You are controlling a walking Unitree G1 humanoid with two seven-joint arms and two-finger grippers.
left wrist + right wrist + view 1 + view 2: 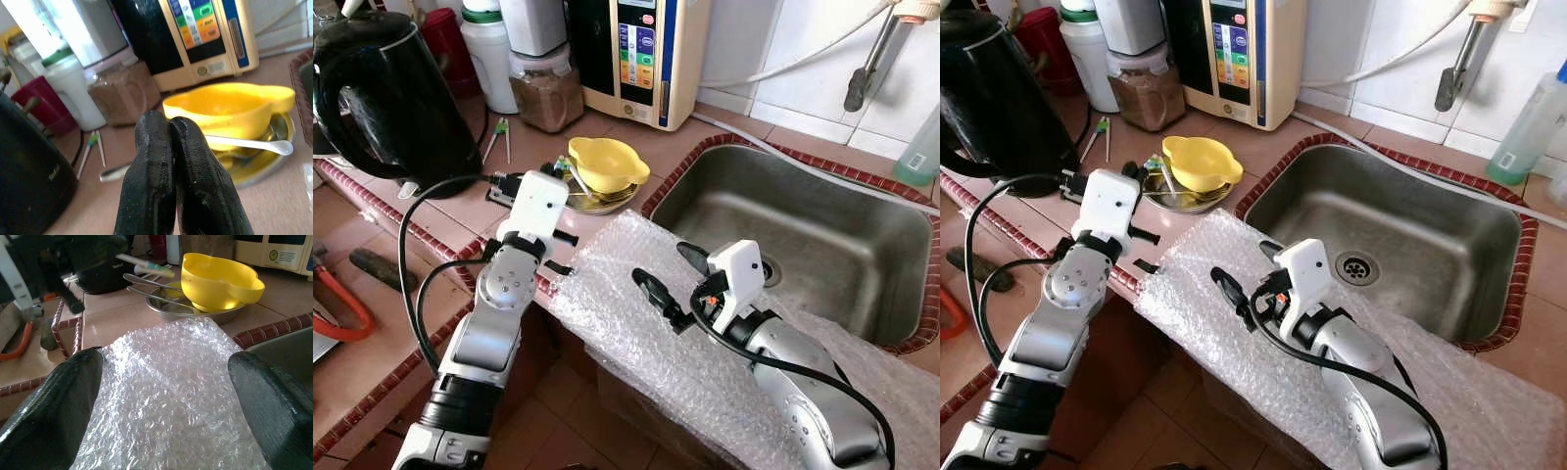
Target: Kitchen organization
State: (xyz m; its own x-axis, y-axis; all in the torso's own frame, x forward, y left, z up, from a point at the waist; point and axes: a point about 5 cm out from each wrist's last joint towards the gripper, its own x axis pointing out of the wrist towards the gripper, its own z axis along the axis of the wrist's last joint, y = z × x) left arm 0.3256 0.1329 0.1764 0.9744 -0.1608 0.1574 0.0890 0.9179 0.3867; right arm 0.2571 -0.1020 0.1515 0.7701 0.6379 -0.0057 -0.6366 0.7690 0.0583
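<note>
A yellow bowl rests in a shallow steel dish with spoons, on the tiled counter left of the sink. A sheet of bubble wrap drapes over the counter's front edge, between dish and sink. My left gripper is shut on a pair of white chopsticks with a green joint. It hovers low over the counter just left of the dish, pointing toward the bowl. My right gripper is open above the bubble wrap, with its fingers spread wide and the sheet below them.
A black kettle stands at the far left. Behind are a white bottle, a jar of brown powder and a water appliance. Orange-handled pliers lie at the lower left.
</note>
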